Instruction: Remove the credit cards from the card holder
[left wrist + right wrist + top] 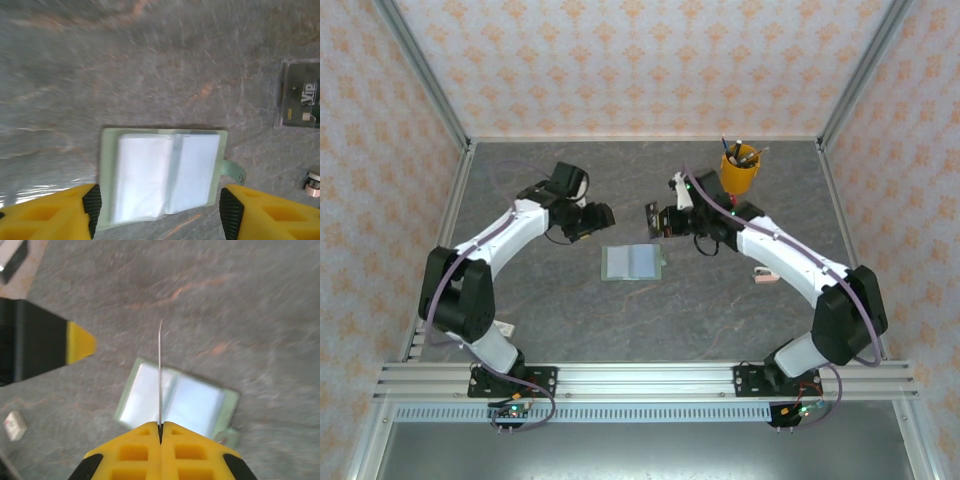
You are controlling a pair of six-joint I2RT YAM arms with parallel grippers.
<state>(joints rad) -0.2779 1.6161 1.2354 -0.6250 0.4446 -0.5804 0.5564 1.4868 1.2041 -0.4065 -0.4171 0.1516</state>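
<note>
Right claw (160, 427): bottom centre of the right wrist view, fingers pressed together, pinching a card (160, 370) by its lower edge. The card stands edge-on, a thin line up the middle of the frame.
Left claw (161, 212): bottom of the left wrist view, spread wide, with a black pad (92, 210) at each lower corner. It grips nothing.
Holder (162, 177): lies open and flat on the table (150, 65), lower centre of the left wrist view, its tab sticking out to the right. In the top view it sits mid-frame, below and between both claws.
Pockets: pale and glossy; I cannot tell whether more cards sit inside.
Card versus holder: the card looks clear of the pockets, held above the holder and not touching it.
VIP card (300, 100): dark, at the right edge of the left wrist view; it is held in the right claw, not lying on the table.
Step, as I judge it: carry the pinched card away and put it down.
How to do it well: pinch firmly so the thin card does not swivel. Move it sideways to bare table well apart from the holder, then tip it flat and low before letting go.
Left claw's part: hang off the holder until the right claw is out of the way, then pin one edge if another card must be drawn.
Risk: dropped from height, the card may skid back onto the holder.
</note>
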